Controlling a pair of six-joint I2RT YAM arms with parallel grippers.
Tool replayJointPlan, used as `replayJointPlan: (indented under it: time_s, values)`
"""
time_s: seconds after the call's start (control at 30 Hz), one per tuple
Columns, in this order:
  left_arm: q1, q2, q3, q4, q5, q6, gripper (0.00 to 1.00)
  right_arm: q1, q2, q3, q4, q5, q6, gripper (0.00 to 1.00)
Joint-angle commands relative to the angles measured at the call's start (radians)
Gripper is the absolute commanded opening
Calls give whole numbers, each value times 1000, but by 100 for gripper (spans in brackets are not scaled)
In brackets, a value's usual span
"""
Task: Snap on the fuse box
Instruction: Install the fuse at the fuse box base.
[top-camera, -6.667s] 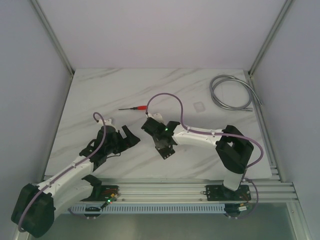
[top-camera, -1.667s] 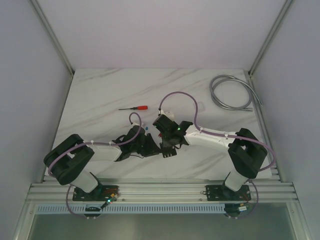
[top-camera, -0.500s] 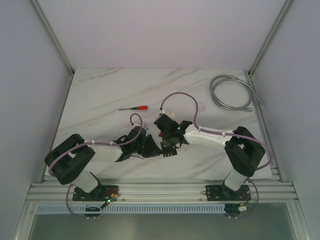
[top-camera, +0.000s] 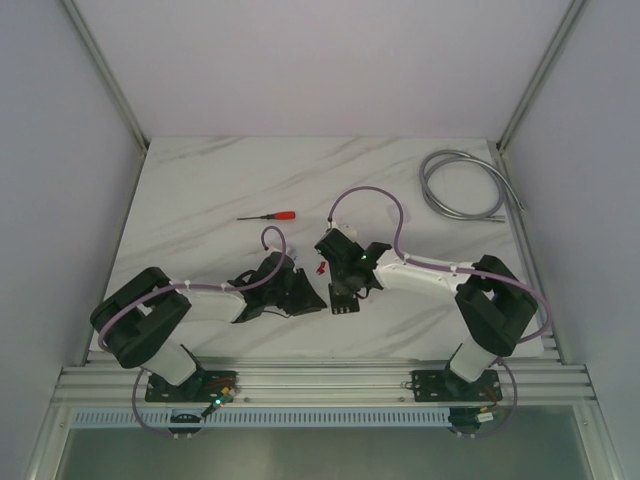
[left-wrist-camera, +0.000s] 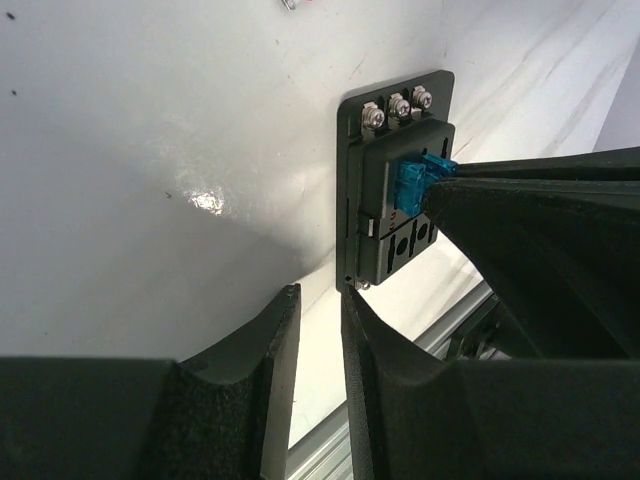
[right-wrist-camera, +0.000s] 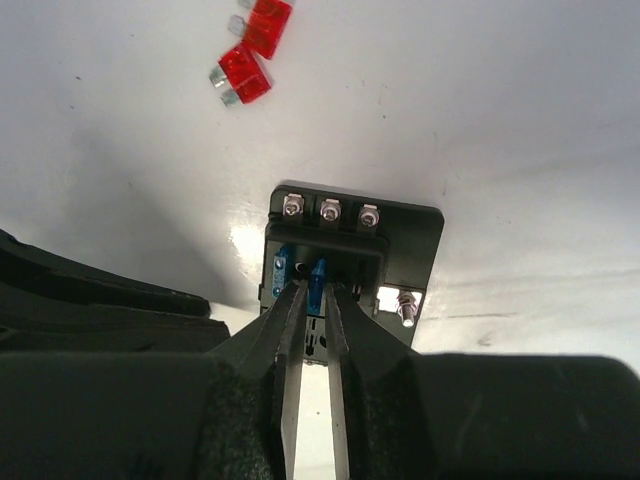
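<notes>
Clamping a blue fuse (right-wrist-camera: 318, 272) in the fuse box (right-wrist-camera: 415, 235), right pincer (right-wrist-camera: 314, 291); left pincer (left-wrist-camera: 320, 298), slightly apart, at its corner.

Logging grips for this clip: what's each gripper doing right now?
Left gripper: slightly open, holding nothing.
Right gripper: closed on a blue fuse in the fuse box.

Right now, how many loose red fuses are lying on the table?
2 red fuses, side by side on the table beyond the fuse box: one fully in view, the other cut off at the right wrist view's top edge. The arms may hide more.
</notes>
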Motion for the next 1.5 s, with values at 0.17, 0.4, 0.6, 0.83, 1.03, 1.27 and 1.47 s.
replayJointPlan:
  time_s: [0.17, 0.4, 0.6, 0.83, 1.03, 1.27, 1.47]
  values:
    - [-9, 14, 30, -28, -14, -7, 33, 22, 42, 93, -127, 70, 6, 21]
    - [-9, -3, 36, -28, -14, 0, 36, 30, 60, 137, -161, 86, 23, 27]
    - [-9, -23, 39, -46, -28, 17, 40, 30, 93, 158, -187, 96, 31, 24]
    - [-9, -51, 46, -82, -59, 47, 48, 31, 109, 179, -199, 99, 35, 19]
    - [-7, -66, 47, -101, -74, 64, 52, 31, 119, 181, -206, 92, 39, 8]
    - [-4, -75, 45, -112, -78, 68, 53, 21, 139, 131, -200, 64, 61, 0]
    - [-3, -81, 44, -118, -83, 66, 54, -15, 115, 39, -158, 33, 65, 0]
